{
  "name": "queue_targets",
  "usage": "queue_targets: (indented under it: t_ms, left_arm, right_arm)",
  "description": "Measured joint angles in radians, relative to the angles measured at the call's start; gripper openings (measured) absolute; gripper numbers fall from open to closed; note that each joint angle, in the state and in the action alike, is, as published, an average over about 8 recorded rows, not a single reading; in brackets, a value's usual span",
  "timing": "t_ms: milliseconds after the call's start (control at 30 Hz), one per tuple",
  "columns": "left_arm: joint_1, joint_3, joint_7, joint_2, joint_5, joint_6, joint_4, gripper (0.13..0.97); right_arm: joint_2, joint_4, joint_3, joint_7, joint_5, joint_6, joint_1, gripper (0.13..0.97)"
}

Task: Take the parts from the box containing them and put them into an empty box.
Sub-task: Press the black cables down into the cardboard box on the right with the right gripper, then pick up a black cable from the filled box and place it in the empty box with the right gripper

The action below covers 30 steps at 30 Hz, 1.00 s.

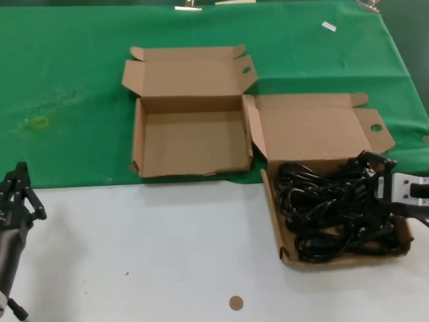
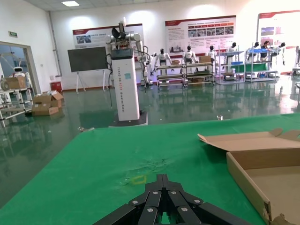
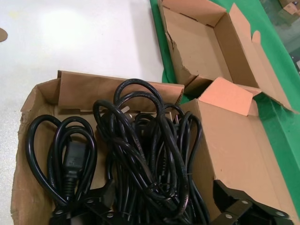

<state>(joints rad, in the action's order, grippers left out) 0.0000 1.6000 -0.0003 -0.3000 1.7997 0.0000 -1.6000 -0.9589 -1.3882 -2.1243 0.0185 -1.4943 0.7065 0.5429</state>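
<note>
The box with the parts (image 1: 315, 127) lies at the right, lid open, full of looped black power cords (image 1: 322, 208). The empty box (image 1: 191, 144) lies open to its left on the green cloth. My right gripper (image 1: 369, 191) is down in the full box at its right side. In the right wrist view it is open (image 3: 164, 206), with the fingers (image 3: 234, 201) wide apart on either side of a bundle of cords (image 3: 140, 140). My left gripper (image 1: 19, 184) is shut and empty, parked at the lower left, away from both boxes.
A green cloth (image 1: 67, 80) covers the far half of the table and the near half is white (image 1: 167, 248). A small brown disc (image 1: 236, 302) lies near the front edge. A white tag (image 1: 328, 26) lies far right. The empty box also shows in the left wrist view (image 2: 267, 173).
</note>
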Motion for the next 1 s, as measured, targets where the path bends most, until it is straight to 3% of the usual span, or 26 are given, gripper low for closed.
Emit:
queue_targets:
  t_ms: [100,400,667,800,1000]
  left_arm:
    - [0.0,0.0,0.0,0.0,0.0,0.0,0.0,0.144]
    - [0.0,0.0,0.0,0.0,0.0,0.0,0.0,0.144]
    - [0.0,0.0,0.0,0.0,0.0,0.0,0.0,0.144]
    - [0.0,0.0,0.0,0.0,0.0,0.0,0.0,0.144]
    - [0.0,0.0,0.0,0.0,0.0,0.0,0.0,0.144]
  right_arm:
    - [0.012,0.003,0.022,-0.003,0.015,0.015,-0.006,0.799]
    - [0.034,-0.009,0.075,-0.013,0.044,0.048,-0.031,0.61]
    - [0.039,-0.032,0.107,-0.033,0.073,0.072,-0.053,0.391]
    - [0.037,-0.044,0.121,-0.044,0.088,0.081,-0.063,0.391]
    - [0.03,-0.065,0.142,-0.062,0.103,0.095,-0.077,0.285]
